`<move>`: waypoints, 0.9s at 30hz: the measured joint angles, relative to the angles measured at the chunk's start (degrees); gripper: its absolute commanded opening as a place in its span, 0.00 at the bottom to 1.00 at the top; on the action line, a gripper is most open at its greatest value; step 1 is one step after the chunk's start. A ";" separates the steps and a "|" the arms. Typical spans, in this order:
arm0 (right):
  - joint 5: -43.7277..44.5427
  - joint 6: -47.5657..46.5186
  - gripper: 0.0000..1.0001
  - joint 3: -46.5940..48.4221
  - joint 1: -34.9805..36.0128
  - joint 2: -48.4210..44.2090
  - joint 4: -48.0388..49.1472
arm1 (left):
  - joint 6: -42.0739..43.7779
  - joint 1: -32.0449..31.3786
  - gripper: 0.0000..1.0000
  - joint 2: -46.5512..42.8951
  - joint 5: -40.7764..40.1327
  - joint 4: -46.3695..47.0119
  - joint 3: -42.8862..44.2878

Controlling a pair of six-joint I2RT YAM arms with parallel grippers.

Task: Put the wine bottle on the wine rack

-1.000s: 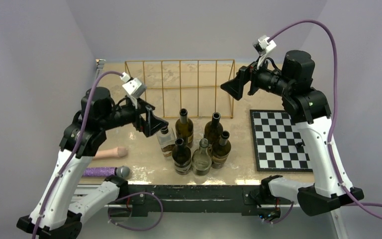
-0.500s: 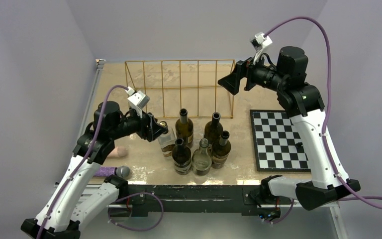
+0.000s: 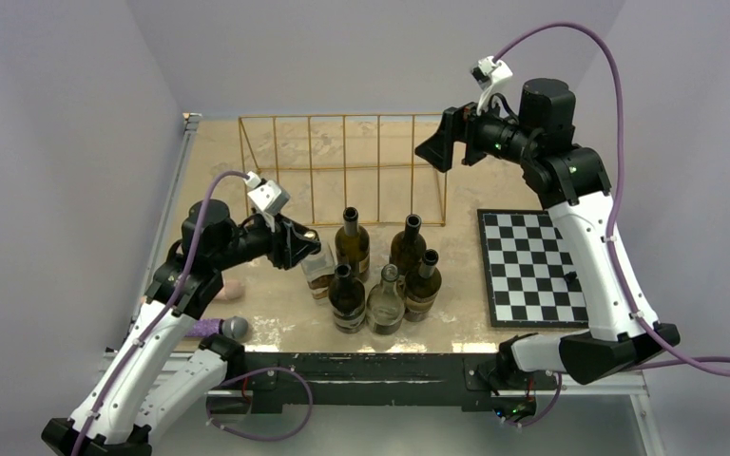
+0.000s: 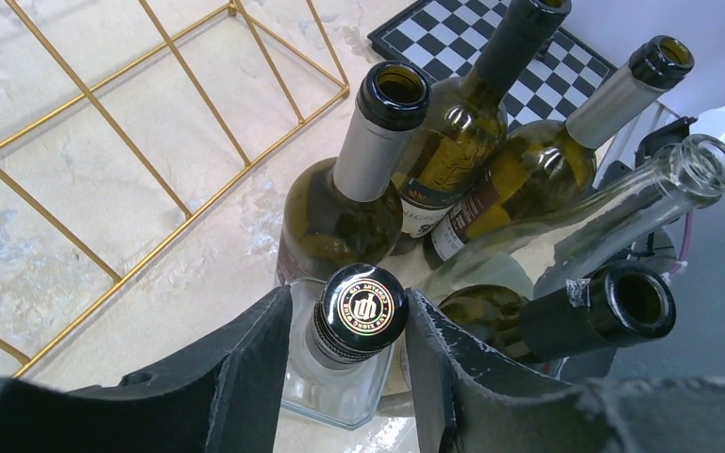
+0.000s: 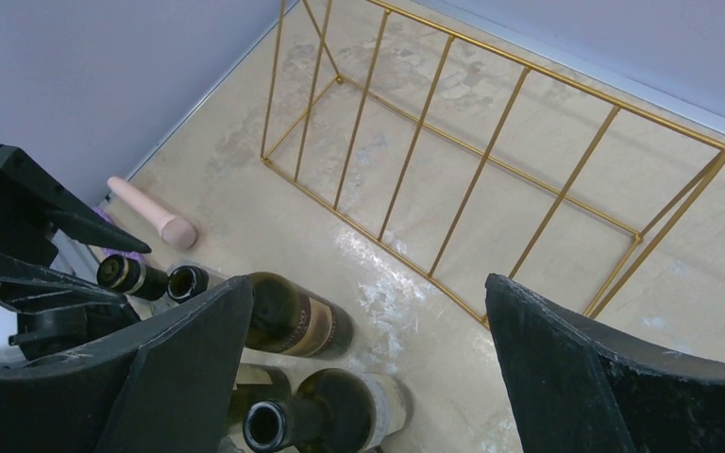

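Observation:
A clear glass wine bottle (image 3: 319, 273) with a black printed cap (image 4: 359, 310) stands upright at the left of a bottle cluster. My left gripper (image 3: 310, 249) (image 4: 347, 304) sits over its neck, one finger on each side, the right finger pressed against the cap. The gold wire wine rack (image 3: 378, 169) (image 4: 104, 107) (image 5: 480, 172) stands empty just behind the bottles. My right gripper (image 3: 432, 152) (image 5: 366, 283) hangs open high above the rack's right end, holding nothing.
Several dark green bottles (image 3: 352, 249) and one clear open one (image 3: 385, 302) stand tightly beside the capped bottle. A chessboard (image 3: 532, 266) lies at the right. A pink cylinder (image 3: 226, 289) and a purple microphone (image 3: 211, 328) lie at the near left.
My left gripper dropped towards the clear bottle's neck and its fingers closed in from wide open. The right arm shifted a little, still open.

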 measured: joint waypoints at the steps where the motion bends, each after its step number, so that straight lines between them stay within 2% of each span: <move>1: 0.55 -0.42 0.98 0.61 0.00 0.24 -0.42 | 0.24 -0.07 0.59 -0.07 0.04 0.48 -0.33; 5: 1.77 -0.83 0.98 1.31 0.00 0.13 -1.46 | 1.18 -0.44 0.63 -0.98 0.24 2.49 -2.95; 10: 2.34 -0.81 0.98 1.66 0.00 0.17 -2.36 | 1.42 -1.38 0.53 -1.18 0.35 2.91 -5.64; 12: 2.93 -0.81 0.98 1.73 0.00 0.17 -2.56 | 1.38 -1.73 0.47 -1.18 0.33 3.34 -6.25; 16: 3.65 -0.79 0.98 1.75 0.00 0.17 -2.62 | 1.60 -2.19 0.30 -1.31 0.00 5.09 -7.13; 20: 4.44 -0.72 0.98 1.73 0.00 0.07 -2.60 | 2.64 -2.21 0.03 -1.31 -1.66 6.40 -7.34; 21: 4.70 -0.68 0.98 1.73 0.00 -0.02 -2.58 | 2.56 -2.29 0.00 -1.31 -1.70 6.29 -7.34; 27: 5.25 -0.52 0.98 1.64 0.00 -1.25 -2.25 | 2.89 -2.64 0.00 -1.55 -4.68 4.57 -6.49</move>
